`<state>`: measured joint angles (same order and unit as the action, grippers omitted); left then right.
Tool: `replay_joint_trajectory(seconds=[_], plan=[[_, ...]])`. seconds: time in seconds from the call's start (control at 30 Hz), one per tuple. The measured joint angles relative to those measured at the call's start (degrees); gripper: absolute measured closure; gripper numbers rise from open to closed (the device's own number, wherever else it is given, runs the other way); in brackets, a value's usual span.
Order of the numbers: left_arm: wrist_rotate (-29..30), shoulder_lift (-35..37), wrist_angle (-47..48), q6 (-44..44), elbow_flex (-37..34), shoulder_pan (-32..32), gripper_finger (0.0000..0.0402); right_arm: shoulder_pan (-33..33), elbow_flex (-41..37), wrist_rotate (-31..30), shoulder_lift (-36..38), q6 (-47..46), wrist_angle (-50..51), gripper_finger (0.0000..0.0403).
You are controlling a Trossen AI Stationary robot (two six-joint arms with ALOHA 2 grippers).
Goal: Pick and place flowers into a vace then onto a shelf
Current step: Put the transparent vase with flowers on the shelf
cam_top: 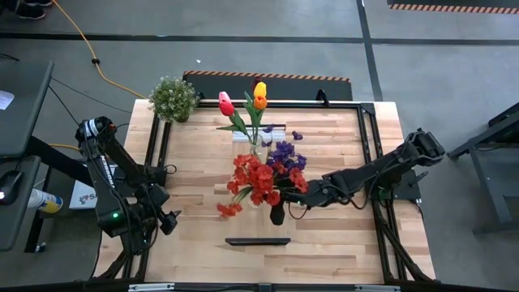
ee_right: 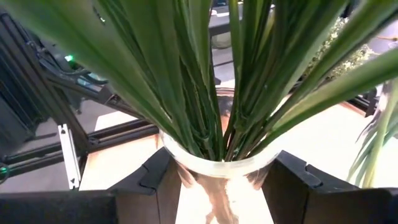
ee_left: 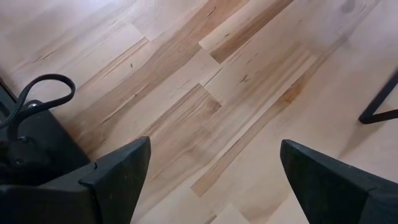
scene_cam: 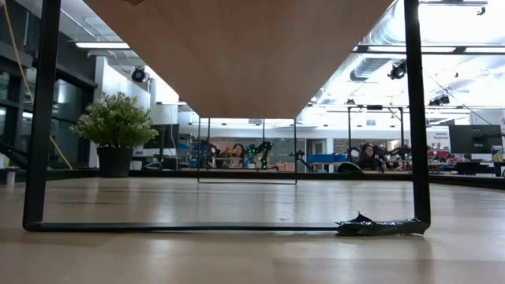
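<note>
Here my right gripper (ee_right: 217,180) clamps the vase (ee_right: 219,177) of flowers (cam_top: 263,166) mid-table; a black-framed wooden shelf at six o'clock; my left gripper (ee_left: 211,180) gapes wide.

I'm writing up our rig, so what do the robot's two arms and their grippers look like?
Both arms are matte dark, jointed segments. The left arm has a small green light near its wrist and white lettering on one link. Its left gripper has two broad, wedge-shaped black fingers, with a looped black cable beside them. The right gripper shows the same blocky black fingers.
</note>
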<state>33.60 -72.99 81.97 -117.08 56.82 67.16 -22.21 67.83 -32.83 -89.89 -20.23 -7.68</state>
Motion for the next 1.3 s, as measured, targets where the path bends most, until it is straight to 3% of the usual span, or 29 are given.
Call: replay_joint_trajectory(seconds=[1.3], plan=[[0.5, 0.0, 0.7, 1.3, 0.0, 0.0, 0.0009, 0.1, 0.0, 1.6, -2.1, -1.2, 0.6, 0.0221]])
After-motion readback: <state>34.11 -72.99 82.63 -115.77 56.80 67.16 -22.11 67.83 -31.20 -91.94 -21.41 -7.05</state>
